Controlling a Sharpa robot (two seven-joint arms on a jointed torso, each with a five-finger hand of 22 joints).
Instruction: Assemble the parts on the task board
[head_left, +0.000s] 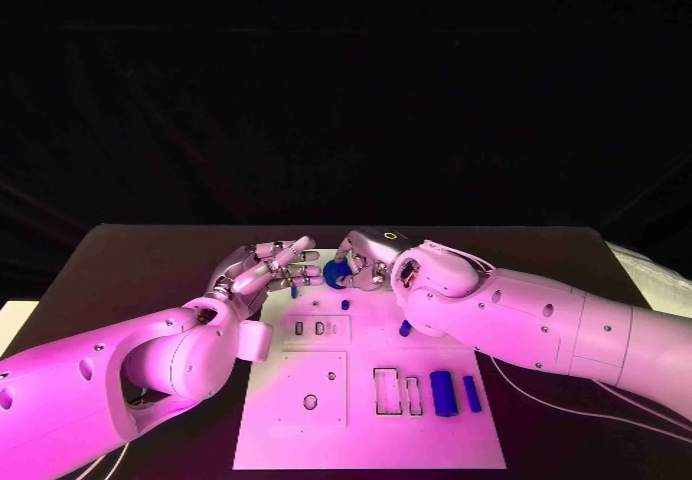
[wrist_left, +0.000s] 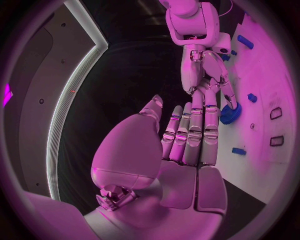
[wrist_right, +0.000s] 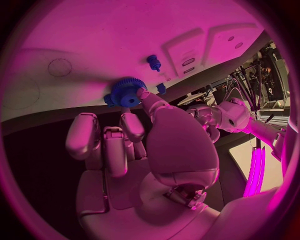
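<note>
**A:** How far along is the assembly?

**B:** Early, I'd judge. Near the front edge of the white board (head_left: 289, 440), two blue pegs (head_left: 444, 393) lie loose beside empty rectangular slots (head_left: 387, 390), and the oval hole (head_left: 310, 402) is unfilled. Mid-board, a small peg (head_left: 405, 327) lies by the right arm.

**A:** And the gear?

**B:** The blue gear (wrist_right: 127, 92) is at the board's far edge. The right hand (head_left: 372, 262) has a fingertip on it, its other fingers curled short of it. Whether it truly grips the gear, I cannot tell.

**A:** The left hand?

**B:** The left hand (wrist_left: 187, 137) hangs near the far left corner, fingers straight and together, holding nothing.

**A:** What's unclear?

**B:** Whether the gear is seated or only resting; both hands crowd it from above. The right arm also covers part of the board's right edge.
</note>
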